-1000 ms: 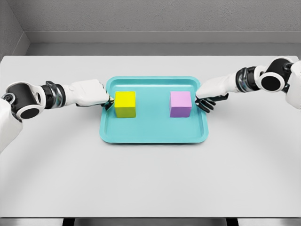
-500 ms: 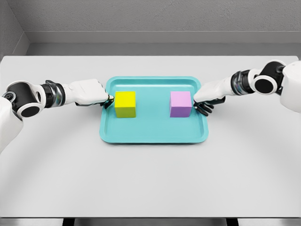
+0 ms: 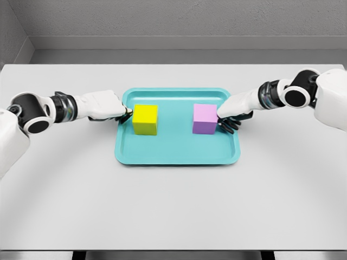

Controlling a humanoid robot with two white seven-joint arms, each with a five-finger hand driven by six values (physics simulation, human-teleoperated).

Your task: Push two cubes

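A yellow cube (image 3: 145, 119) stands in the left half of a teal tray (image 3: 176, 153). A purple cube (image 3: 205, 118) stands in the right half. My left hand (image 3: 126, 114) reaches over the tray's left rim, its curled dark fingertips against the yellow cube's left face. From the right, my right hand (image 3: 227, 122) comes over the tray's right rim and its curled fingers (image 3: 229, 125) press the purple cube's right face. Neither hand grasps a cube.
The tray sits at the middle of a light grey table (image 3: 173, 206). A grey wall runs along the table's far edge.
Both hands have moved inward over the tray rims. The purple cube has slid a little left and the yellow cube a little right.
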